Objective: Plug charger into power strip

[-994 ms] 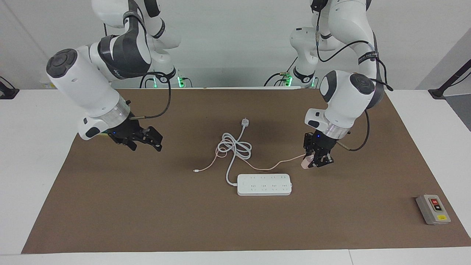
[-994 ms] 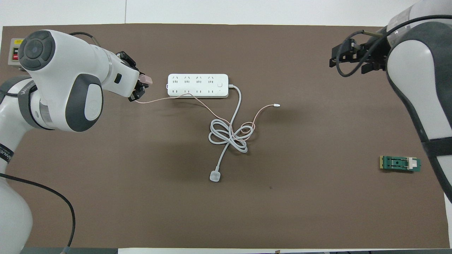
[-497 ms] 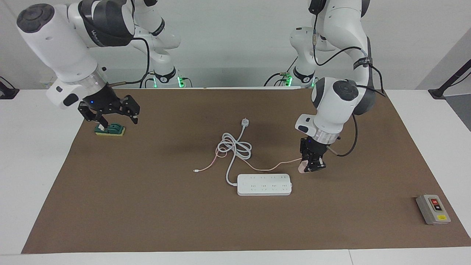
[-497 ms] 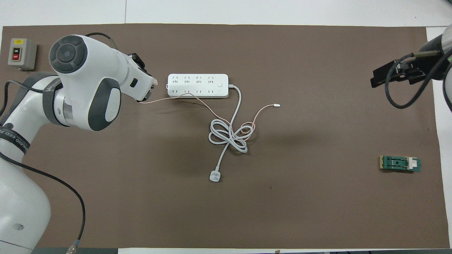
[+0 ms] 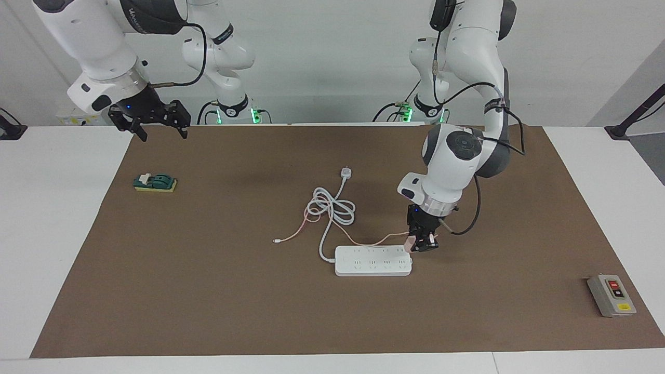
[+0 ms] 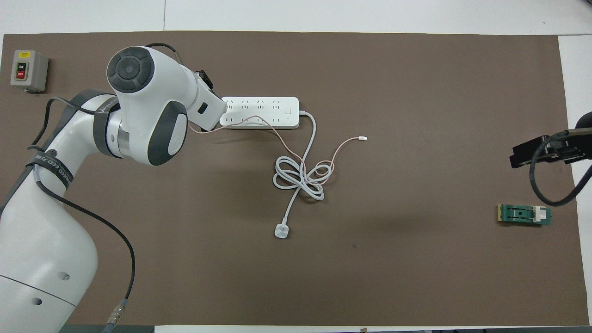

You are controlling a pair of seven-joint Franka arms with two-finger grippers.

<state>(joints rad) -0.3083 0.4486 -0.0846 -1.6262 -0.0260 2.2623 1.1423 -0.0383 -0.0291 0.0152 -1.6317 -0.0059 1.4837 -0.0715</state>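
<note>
The white power strip (image 5: 373, 260) (image 6: 259, 112) lies flat on the brown mat, sockets up, its thick white cord coiled nearer to the robots. My left gripper (image 5: 422, 246) is shut on the pale-pink charger (image 5: 411, 242) and holds it low over the strip's end toward the left arm's end of the table. I cannot tell whether the charger touches the strip. Its thin pink cable (image 5: 363, 240) (image 6: 286, 150) trails back across the strip and through the coil. In the overhead view the left wrist hides the charger. My right gripper (image 5: 163, 134) hangs open and empty, raised over the middle of the mat's edge at the right arm's end.
A green and yellow block (image 5: 155, 183) (image 6: 524, 214) lies on the mat below the right gripper. A grey button box (image 5: 612, 295) (image 6: 28, 70) sits at the mat's corner toward the left arm's end. The strip's white plug (image 5: 346, 173) (image 6: 281, 231) rests nearer to the robots.
My left gripper has carried the charger sideways until it is over the power strip's end. The right arm has lifted and drawn back toward its base, uncovering the green block.
</note>
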